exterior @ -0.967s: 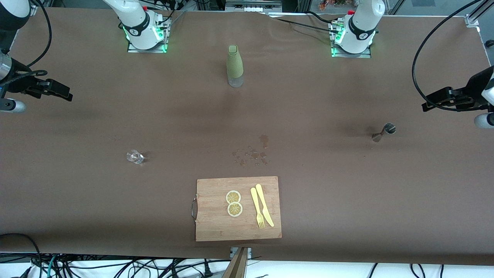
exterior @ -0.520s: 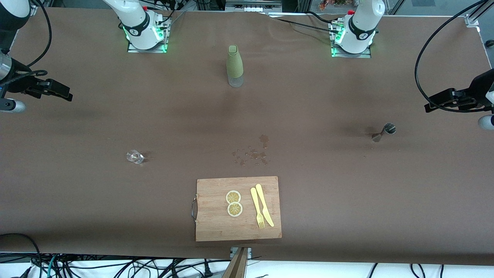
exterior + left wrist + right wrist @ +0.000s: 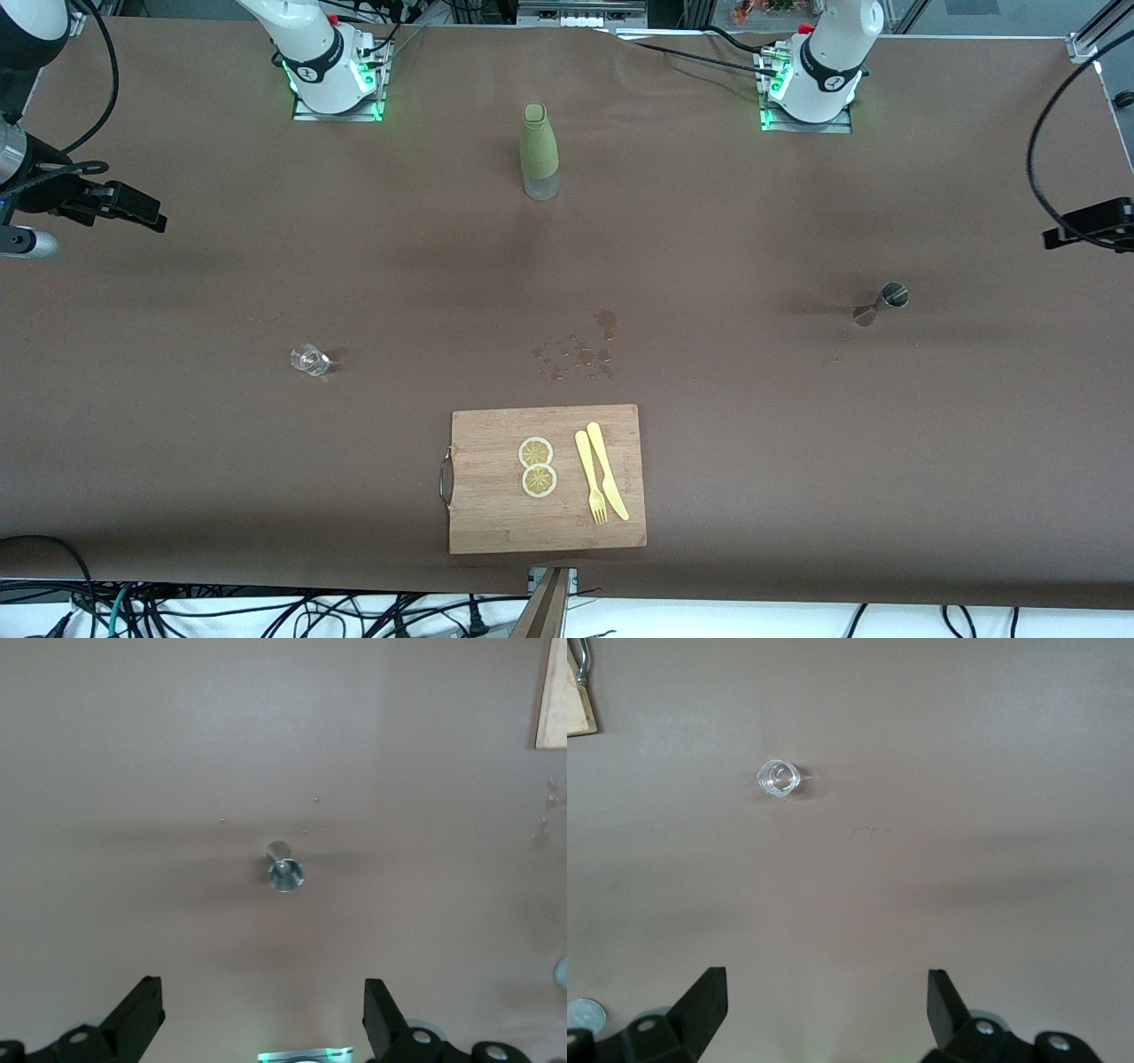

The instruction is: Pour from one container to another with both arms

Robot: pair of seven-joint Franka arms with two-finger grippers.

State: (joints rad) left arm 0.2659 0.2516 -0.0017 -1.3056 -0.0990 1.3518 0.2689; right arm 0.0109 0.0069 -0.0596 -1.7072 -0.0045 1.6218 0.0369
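A small clear glass [image 3: 309, 359] [image 3: 778, 778] stands on the brown table toward the right arm's end. A metal jigger [image 3: 886, 299] [image 3: 283, 866] stands toward the left arm's end. My right gripper [image 3: 146, 213] [image 3: 826, 1001] hangs open over bare table at the right arm's end, apart from the glass. My left gripper [image 3: 1054, 237] [image 3: 263, 1019] hangs open over the table's edge at the left arm's end, apart from the jigger. Neither gripper holds anything. A tall olive-sleeved bottle [image 3: 539, 151] stands between the two arm bases.
A wooden cutting board [image 3: 496, 523] lies nearest the front camera, bearing two lemon slices [image 3: 537, 467], a yellow fork [image 3: 590, 478] and a yellow knife [image 3: 608, 470]. Spilled drops [image 3: 576, 354] dot the table between the board and the bottle.
My left gripper has drawn back toward the left arm's end of the table, away from the jigger, and now shows only at the view's edge. The right arm has not moved.
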